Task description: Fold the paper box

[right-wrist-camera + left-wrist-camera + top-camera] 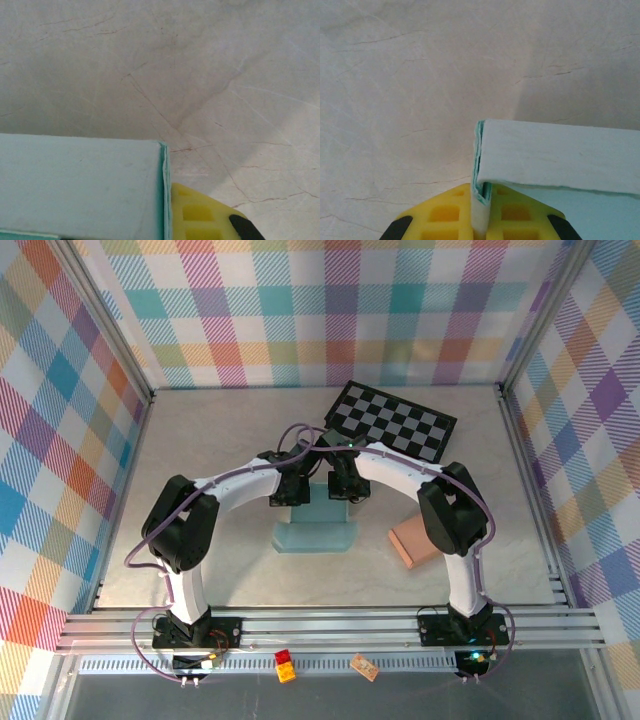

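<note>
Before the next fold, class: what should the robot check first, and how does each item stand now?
1. Left jaws pinching a corner of the pale teal paper box: ok.
2. Right jaws shut on its other wall end: ok, one finger hidden.
3. Wall lifted off the box floor: ok.
4. Black-and-white checkered board apart from box: ok.
5. Tan rectangular block clear of right arm: cannot tell.

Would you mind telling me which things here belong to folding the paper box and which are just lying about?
Job in hand: paper box; left gripper and right gripper, both shut on its walls.
Lying about: checkerboard; tan block; red and yellow brick; small orange piece.
</note>
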{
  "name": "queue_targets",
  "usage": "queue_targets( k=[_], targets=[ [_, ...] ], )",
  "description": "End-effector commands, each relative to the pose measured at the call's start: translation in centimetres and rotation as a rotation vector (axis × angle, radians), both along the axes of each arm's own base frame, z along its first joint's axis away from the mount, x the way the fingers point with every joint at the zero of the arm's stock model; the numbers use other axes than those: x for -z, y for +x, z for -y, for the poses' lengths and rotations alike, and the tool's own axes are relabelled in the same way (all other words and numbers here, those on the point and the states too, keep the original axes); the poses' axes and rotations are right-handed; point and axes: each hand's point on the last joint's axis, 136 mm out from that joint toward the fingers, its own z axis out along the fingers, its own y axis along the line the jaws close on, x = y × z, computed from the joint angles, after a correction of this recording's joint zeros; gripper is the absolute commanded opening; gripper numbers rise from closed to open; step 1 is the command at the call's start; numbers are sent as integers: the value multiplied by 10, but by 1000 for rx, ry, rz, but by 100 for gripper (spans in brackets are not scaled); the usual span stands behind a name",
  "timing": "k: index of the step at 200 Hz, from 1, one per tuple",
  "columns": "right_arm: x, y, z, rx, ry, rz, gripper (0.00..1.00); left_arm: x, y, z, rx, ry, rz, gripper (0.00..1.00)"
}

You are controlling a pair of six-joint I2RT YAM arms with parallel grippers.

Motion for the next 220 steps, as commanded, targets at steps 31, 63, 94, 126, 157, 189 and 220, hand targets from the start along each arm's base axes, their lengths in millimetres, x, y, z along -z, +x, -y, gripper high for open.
queue_targets(
  k=[31,63,94,126,157,189,220],
  targets=[
    [8,-13,-5,9,-28,-53,0,7,-3,-38,-97,234,26,0],
    [13,-14,-11,8,-3,-72,0,14,-2,-36,-90,243,8,0],
    [16,-16,-14,11,8,-92,0,21,0,-30,-83,231,-16,0],
    [16,-16,-11,18,1,-93,0,5,5,-23,-68,188,10,24],
    [17,-16,-8,30,-6,-100,0,-26,8,-15,-67,114,66,43],
    [18,-16,-8,43,-3,-112,0,-46,6,-1,-49,-2,83,49],
    [21,-18,-6,65,-3,-135,0,-62,3,14,-41,-139,98,59]
  ],
)
